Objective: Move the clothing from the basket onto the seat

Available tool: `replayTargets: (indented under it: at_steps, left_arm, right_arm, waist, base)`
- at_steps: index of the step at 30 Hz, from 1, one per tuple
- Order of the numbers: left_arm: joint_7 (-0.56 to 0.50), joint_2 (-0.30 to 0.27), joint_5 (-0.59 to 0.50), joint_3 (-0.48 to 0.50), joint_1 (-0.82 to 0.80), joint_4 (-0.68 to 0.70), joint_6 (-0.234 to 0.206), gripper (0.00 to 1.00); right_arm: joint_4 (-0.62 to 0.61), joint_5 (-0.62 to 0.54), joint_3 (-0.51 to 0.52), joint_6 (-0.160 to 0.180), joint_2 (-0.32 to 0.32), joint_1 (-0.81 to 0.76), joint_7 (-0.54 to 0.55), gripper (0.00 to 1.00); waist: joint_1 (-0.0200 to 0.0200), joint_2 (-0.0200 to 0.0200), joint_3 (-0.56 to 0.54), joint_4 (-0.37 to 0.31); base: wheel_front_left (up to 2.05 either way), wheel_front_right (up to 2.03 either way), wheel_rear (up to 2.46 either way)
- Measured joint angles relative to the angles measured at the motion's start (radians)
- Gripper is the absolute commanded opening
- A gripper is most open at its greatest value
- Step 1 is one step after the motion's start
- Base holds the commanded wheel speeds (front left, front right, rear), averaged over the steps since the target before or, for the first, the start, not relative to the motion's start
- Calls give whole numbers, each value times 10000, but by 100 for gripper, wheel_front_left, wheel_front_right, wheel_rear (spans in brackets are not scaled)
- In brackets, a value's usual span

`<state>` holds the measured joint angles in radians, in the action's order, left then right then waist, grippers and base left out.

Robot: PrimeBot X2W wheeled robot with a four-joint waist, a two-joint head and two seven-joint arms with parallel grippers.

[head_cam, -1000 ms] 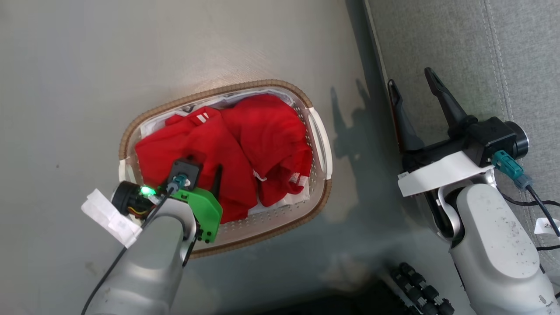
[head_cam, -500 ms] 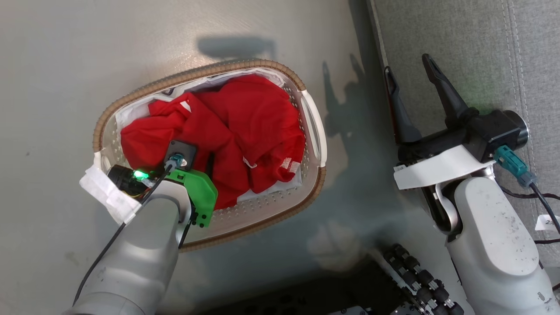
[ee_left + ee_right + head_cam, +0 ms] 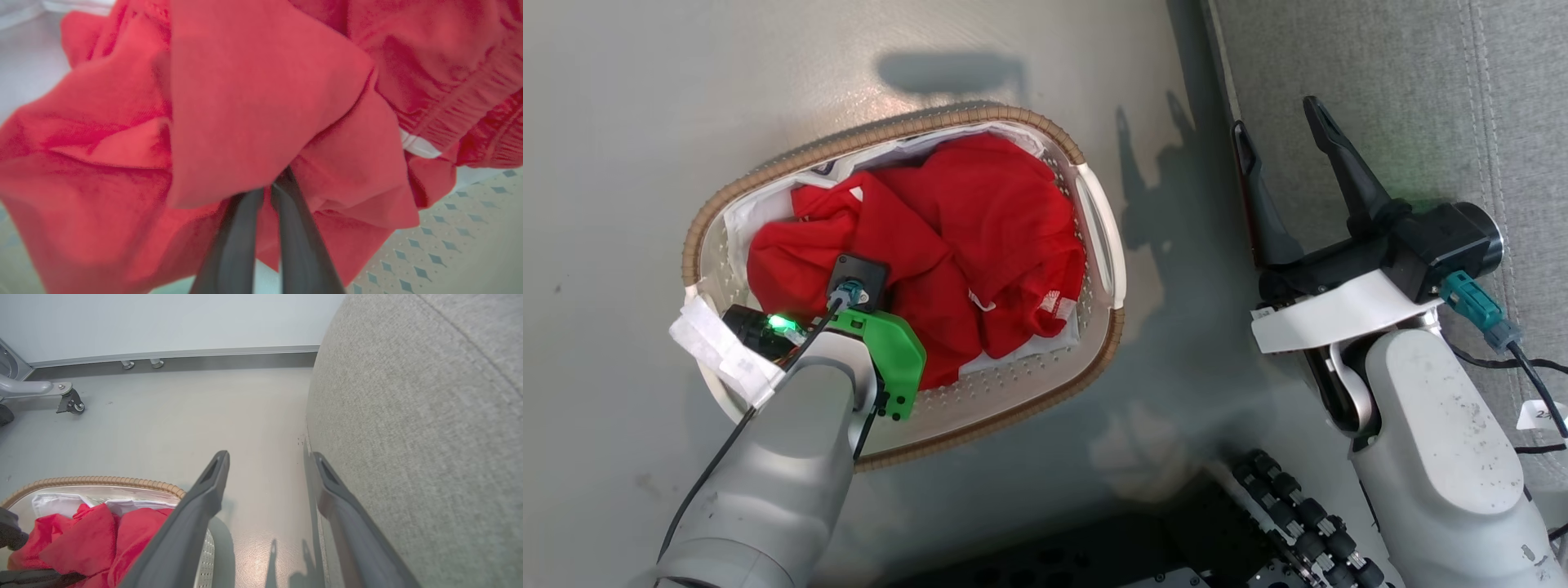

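Within one basket (image 3: 1013,384), one heap of red clothing (image 3: 980,220); alongside, one seat (image 3: 1421,98).

2 dark fingers (image 3: 235,249) pinch a fold of red clothing (image 3: 261,102) — perforated basket (image 3: 470,237) beyond.

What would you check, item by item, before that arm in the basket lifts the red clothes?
1. Left gripper shut on the clothing: ok, its fingers pinch a red fold.
2. One garment or several in that pinch: cannot tell.
3. White liner kept out of the pinch: cannot tell.
4. Right gripper open and apart from the basket: ok.
5. Seat lies on the robot's right of the basket: ok.
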<state>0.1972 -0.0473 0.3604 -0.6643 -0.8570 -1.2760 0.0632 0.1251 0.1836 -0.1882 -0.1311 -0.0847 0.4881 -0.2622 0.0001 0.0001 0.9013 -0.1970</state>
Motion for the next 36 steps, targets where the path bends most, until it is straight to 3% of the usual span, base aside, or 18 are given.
replayTargets:
  at_steps: [14, 23, 36]
  left_arm:
    - [648, -8, 439, -314, 1146, 568, 247, 0]
    - [652, -86, 407, 155, 2544, 1781, 219, 0]
    - [652, -61, -445, 1158, 4558, 4500, 412, 0]
  right_arm:
    - [612, 159, -100, 0, 142, -38, 0, 100]
    - [1070, 255, -105, 0, 217, -535, 0, 100]
    - [1576, 242, -81, 0, 219, -1900, 0, 100]
  waist:
    - [0, 0, -1302, 42]
    - [-1, 0, -2657, 204]
    - [-1, 0, -5011, 702]
  base:
    - [0, 0, 0]
    - [0, 0, 0]
    - [0, 0, 0]
